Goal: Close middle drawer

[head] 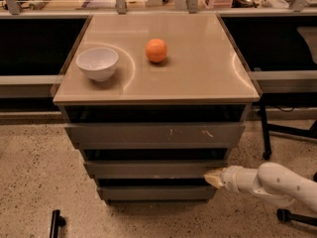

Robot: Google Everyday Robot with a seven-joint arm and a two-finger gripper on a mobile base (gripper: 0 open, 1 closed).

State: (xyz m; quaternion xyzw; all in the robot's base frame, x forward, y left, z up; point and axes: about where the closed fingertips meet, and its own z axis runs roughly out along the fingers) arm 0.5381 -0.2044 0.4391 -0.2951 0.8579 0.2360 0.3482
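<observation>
Middle drawer sits in the stack under the bench, between the scratched top drawer above it and the slimmer bottom drawer below. Its plain grey face runs left to right across the view, long axis level. A dark strip shows above the face, but from this high angle I cannot tell how far the drawer stands out, and its tray cannot be seen.

The gripper is at the right end of that face, low on its lower corner and seemingly touching it, pointing left along the front. So the drawer lies to the left of the gripper and away from the camera. I judge that a closing push has to go straight back into the cabinet, square to the face. Because the gripper is at one end and not mid-face, the drawer may skew or bind.

Whether the gripper is apart or together cannot be told. Only a pale wedge-shaped tip shows ahead of the white arm, which comes in from the lower right and is cut off by the edge.

Up on the bench, a white bowl and an orange sit well clear of the work.
</observation>
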